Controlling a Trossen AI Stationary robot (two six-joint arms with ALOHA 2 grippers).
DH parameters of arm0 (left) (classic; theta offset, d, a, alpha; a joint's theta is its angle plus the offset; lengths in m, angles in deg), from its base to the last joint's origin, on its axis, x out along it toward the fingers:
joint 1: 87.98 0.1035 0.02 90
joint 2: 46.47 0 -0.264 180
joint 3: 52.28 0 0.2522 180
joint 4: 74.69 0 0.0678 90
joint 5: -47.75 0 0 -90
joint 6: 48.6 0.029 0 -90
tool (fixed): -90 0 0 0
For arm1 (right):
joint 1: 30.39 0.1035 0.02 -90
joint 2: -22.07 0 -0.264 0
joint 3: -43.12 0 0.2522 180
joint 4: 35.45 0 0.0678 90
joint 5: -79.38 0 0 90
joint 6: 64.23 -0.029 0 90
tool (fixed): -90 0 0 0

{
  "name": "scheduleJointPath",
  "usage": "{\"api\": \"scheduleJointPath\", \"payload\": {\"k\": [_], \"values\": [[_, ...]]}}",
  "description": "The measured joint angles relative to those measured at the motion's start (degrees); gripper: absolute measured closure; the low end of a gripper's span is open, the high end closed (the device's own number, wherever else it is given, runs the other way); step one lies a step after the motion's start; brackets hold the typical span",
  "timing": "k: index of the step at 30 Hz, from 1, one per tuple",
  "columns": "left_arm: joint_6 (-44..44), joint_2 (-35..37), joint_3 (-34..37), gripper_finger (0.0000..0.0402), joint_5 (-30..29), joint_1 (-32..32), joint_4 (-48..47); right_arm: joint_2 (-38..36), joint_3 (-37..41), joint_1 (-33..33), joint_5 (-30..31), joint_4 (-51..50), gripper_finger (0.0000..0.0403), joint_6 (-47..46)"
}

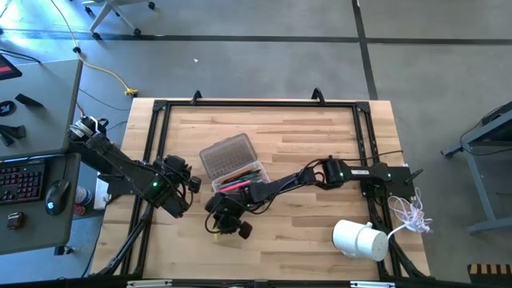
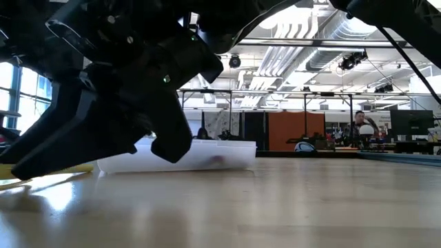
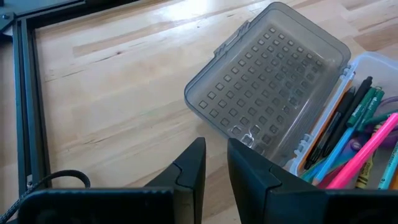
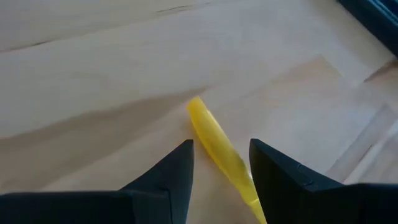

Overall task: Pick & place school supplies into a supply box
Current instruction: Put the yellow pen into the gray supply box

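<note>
Right under my nose lies a yellow marker (image 4: pixel 217 146), flat on the wooden table (image 1: pixel 312 144), near the front edge. It runs between the two dark fingers (image 4: pixel 168 174) of my right pincer (image 4: pixel 221 165). My fingers stand apart, one on each side, and I don't think they squeeze it yet. I hold nothing.

What could go wrong? The marker is round and smooth. If I close a bit crooked, I think it may roll or pop out sideways. If I dip too low, my tips could bump the wood.

Just behind my pincer sits the supply box (image 1: pixel 240 178), its lid (image 3: pixel 267 68) flipped open beside it. Pens and markers (image 3: pixel 354 143) already lie inside.

My left pincer (image 3: pixel 214 165) waits near the box, half open and empty.
</note>
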Motion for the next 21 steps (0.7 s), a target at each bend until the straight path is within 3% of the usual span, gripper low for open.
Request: {"api": "scheduleJointPath", "payload": {"k": [13,21], "values": [[0.1,0.0,0.0,0.0300,0.0,0.0,0.0,0.0,0.0,0.5,0.8,-3.5,0.0268,1.1],[0.1,0.0,0.0,0.0300,0.0,0.0,-0.1,-0.1,-0.1,1.7,0.9,-4.5,0.0320,2.4]]}}
